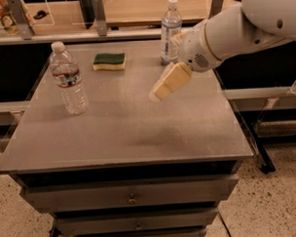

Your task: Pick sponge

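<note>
Grey and matte, the top of a drawer cabinet (139,135) fills most of the view, with speckled floor below and shelving behind. At its left stands a clear water bottle (68,79), upright and capped. Further back and to the right of it lies the sponge (109,62), flat on the tabletop near the far edge, its dark green scouring face up and the pale-yellow foam beneath, touching nothing. Right again, at the far edge, a second bottle (170,31) stands upright. Just in front of that one the gripper (167,83) hangs above the table, right of centre, tilted down and to the left on the end of the white arm (233,34) that reaches in from the right. Nothing shows in its hold, and whether it is apart or together cannot be told from this angle. It is well apart from the sponge, so the reach looks not yet made. The sponge should be very light and soft, giving under a squeeze, and rough enough not to slip. The likely hold is from above across its shorter width, low on the two long sides, pressing firmly since the foam will compress
</note>
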Controlling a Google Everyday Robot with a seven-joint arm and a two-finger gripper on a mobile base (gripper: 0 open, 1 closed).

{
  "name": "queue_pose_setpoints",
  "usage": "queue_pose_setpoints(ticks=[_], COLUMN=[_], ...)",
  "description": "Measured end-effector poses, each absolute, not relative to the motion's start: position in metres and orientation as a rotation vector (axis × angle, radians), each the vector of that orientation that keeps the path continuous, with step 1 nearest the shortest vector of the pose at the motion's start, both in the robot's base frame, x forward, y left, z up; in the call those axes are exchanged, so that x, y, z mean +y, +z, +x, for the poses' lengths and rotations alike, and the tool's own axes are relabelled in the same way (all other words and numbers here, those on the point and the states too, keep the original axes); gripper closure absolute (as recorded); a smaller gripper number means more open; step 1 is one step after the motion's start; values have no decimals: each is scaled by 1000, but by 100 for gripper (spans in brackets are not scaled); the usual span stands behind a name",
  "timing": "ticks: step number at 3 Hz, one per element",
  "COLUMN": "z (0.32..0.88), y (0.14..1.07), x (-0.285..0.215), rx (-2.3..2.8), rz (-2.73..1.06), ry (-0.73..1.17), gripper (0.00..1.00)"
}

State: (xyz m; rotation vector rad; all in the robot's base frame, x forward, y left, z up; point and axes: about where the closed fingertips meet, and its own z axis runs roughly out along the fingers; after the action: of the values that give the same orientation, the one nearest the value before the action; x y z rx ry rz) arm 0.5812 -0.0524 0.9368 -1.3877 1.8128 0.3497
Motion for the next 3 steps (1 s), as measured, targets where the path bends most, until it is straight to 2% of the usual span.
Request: queue_pose_setpoints(ticks=[3], z=[648], y=[881], x=[7], rx=[1756], rz=[-1421], ry=[459], gripper=[0])
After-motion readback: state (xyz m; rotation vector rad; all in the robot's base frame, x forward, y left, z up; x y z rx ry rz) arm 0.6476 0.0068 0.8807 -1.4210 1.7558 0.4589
